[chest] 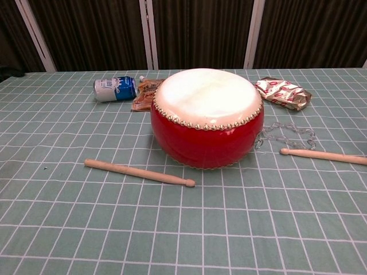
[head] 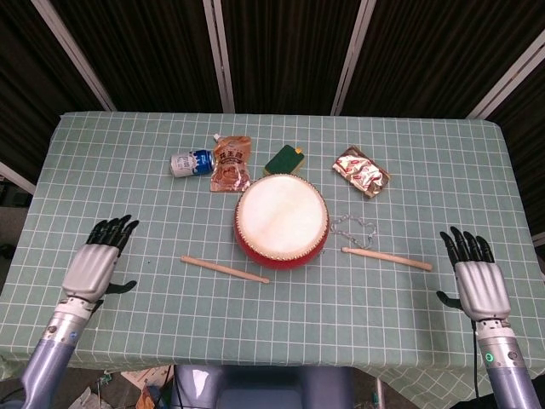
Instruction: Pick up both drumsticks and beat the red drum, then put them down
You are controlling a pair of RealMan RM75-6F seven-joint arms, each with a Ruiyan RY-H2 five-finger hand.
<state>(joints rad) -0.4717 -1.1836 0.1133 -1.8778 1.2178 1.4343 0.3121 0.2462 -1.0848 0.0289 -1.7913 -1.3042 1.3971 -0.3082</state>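
Both drumsticks flat on bench: left drumstick point(head: 224, 269) at drum's point(head: 281, 219) 7 o'clock, right drumstick point(head: 386, 258) at 4. Left hand point(head: 92, 267), right hand point(head: 477, 285) spread, empty, well apart from the sticks. Judgement: retreat outward, avoid nudging sticks.

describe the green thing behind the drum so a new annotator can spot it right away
Start at the red drum in the middle of the table. Just behind its far rim lies a small green sponge with a yellow edge, flat and tilted. It sits between the brown pouch and the crinkled foil wrapper, and is the only green item.
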